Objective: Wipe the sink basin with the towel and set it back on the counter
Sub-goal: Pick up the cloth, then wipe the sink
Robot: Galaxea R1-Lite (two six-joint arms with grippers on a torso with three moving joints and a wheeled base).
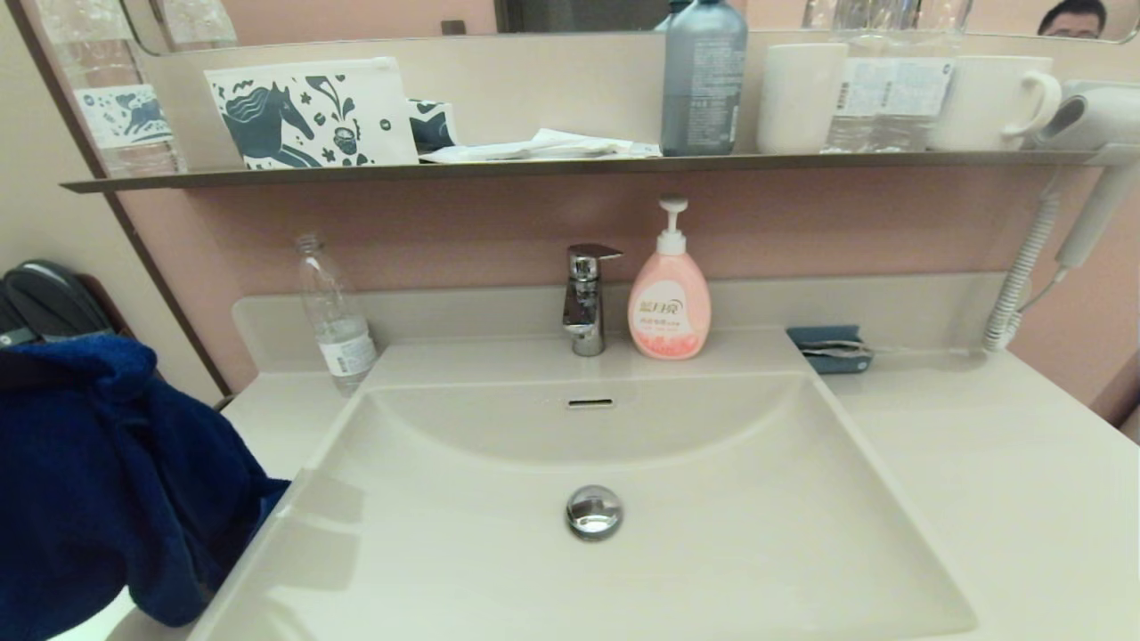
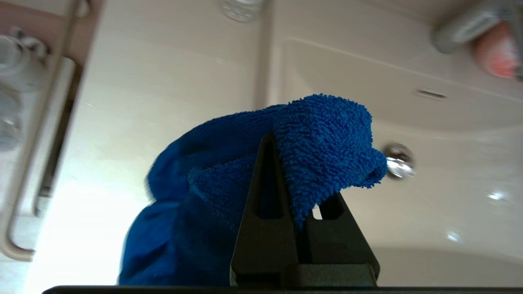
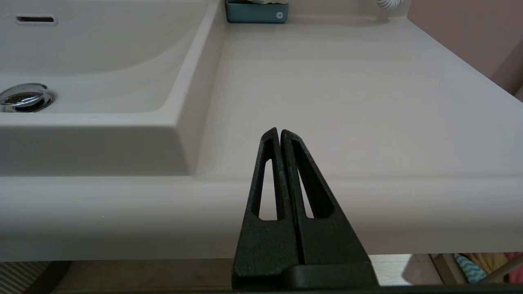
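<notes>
The royal-blue terry towel (image 1: 98, 481) hangs bunched in the air at the far left of the head view, over the counter (image 1: 267, 418) beside the sink basin (image 1: 677, 552). My left gripper (image 2: 286, 143) is shut on the towel (image 2: 322, 143), whose folds drape over the right finger and hide its tip. The cream-white basin (image 2: 429, 196) with its chrome drain plug (image 1: 594, 512) and overflow slot (image 1: 590, 403) lies just beyond the cloth. My right gripper (image 3: 280, 132) is shut on nothing, low in front of the counter's front edge (image 3: 367, 204) right of the basin. It is out of the head view.
A clear water bottle (image 1: 337, 316) stands at the counter's back left. The chrome tap (image 1: 585, 298) and a pink soap pump bottle (image 1: 670, 298) stand behind the basin. A small teal holder (image 1: 830, 349) sits at the back right. A dark shelf (image 1: 570, 165) above carries cups and bottles; a hairdryer (image 1: 1082, 125) hangs at right.
</notes>
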